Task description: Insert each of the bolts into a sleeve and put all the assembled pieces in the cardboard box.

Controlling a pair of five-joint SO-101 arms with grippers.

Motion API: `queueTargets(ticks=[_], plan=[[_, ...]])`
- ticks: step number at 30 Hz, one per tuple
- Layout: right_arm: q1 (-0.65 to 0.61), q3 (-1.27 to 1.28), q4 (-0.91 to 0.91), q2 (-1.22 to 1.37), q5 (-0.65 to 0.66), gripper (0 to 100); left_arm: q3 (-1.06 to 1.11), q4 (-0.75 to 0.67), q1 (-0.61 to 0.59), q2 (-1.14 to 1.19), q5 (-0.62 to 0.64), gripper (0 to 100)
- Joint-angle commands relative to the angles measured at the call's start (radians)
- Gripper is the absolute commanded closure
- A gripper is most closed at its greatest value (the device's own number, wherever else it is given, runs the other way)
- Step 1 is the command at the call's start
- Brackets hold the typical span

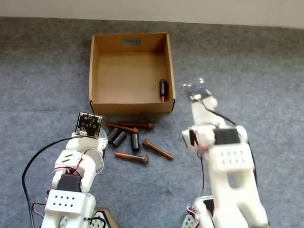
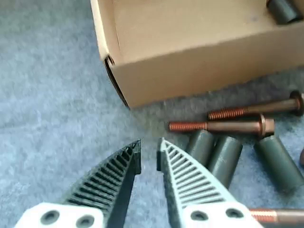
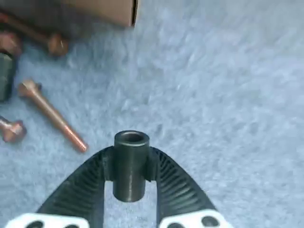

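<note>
bolts (image 1: 157, 149) copper | sleeve (image 3: 129, 164) dark grey | cardboard box (image 1: 130, 107) brown | carpet (image 1: 266, 85) blue-grey | left tool (image 2: 149, 145) black, ribbed

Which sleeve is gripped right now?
The sleeve clamped in the right gripper, bore facing its wrist camera. Three loose sleeves lie on the carpet before the cardboard box; another sleeve is inside it.

Soft, even light falls from above on the blue-grey carpet (image 1: 266, 71), and most of it is bright. Ahead of the left claw (image 2: 149, 145), the cardboard box (image 2: 199, 71) keeps a thin dark shadow under its near wall. The sleeve (image 3: 129, 173) in the right claw (image 3: 130, 152) carries a dull sheen on its rim. The bolt (image 3: 54, 116) beside it throws a short, faint shadow.
</note>
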Motion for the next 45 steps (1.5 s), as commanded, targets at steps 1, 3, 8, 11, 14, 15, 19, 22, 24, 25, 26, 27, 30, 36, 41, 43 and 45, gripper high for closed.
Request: queueTargets(ticks=[1, 3, 8, 11, 14, 15, 19, 22, 24, 25, 26, 27, 30, 36, 41, 43, 45], plan=[[-0.019, 0.033, 0.021, -0.211, -0.012, 99.3, -0.082, 0.055, 0.012, -0.004, -0.003, 90], [-0.019, 0.079, 0.016, -0.292, -0.064, 99.3, -0.128, 0.094, -0.001, -0.002, -0.003, 90], [-0.048, 0.196, -0.022, -0.424, -0.210, 99.3, -0.278, 0.233, -0.096, -0.001, -0.003, 90], [-0.077, 0.263, -0.068, -0.476, -0.253, 99.3, -0.332, 0.284, -0.108, 0.025, -0.069, 90], [-0.081, 0.317, -0.108, -0.522, -0.261, 99.3, -0.383, 0.293, -0.107, 0.147, -0.137, 90], [-0.081, 0.337, -0.124, -0.536, -0.262, 99.3, -0.414, 0.293, -0.101, 0.213, -0.137, 89], [-0.081, 0.403, -0.145, -0.579, -0.262, 99.3, -0.588, 0.301, -0.024, 0.550, -0.138, 89], [-0.079, 0.423, -0.145, -0.601, -0.262, 99.3, -0.733, 0.333, 0.044, 0.800, -0.138, 89], [-0.077, 0.426, -0.145, -0.608, -0.262, 99.3, -0.828, 0.390, 0.085, 0.931, -0.138, 90], [-0.077, 0.430, -0.145, -0.608, -0.262, 99.3, -0.866, 0.417, 0.105, 0.984, -0.138, 90], [-0.076, 0.435, -0.145, -0.611, -0.262, 99.3, -0.900, 0.443, 0.125, 1.029, -0.140, 90], [-0.067, 0.437, -0.145, -0.611, -0.262, 99.3, -0.928, 0.465, 0.147, 1.069, -0.141, 90], [-0.027, 0.441, -0.143, -0.611, -0.264, 99.3, -0.972, 0.519, 0.211, 1.155, -0.221, 89], [-0.019, 0.441, -0.140, -0.611, -0.264, 99.3, -0.975, 0.588, 0.325, 1.182, -0.324, 89], [-0.019, 0.441, -0.140, -0.611, -0.264, 99.3, -0.952, 0.592, 0.409, 1.182, -0.344, 89], [-0.019, 0.441, -0.140, -0.611, -0.264, 99.3, -0.937, 0.588, 0.452, 1.187, -0.345, 89], [-0.019, 0.443, -0.140, -0.611, -0.264, 99.3, -0.917, 0.586, 0.487, 1.190, -0.345, 89]])
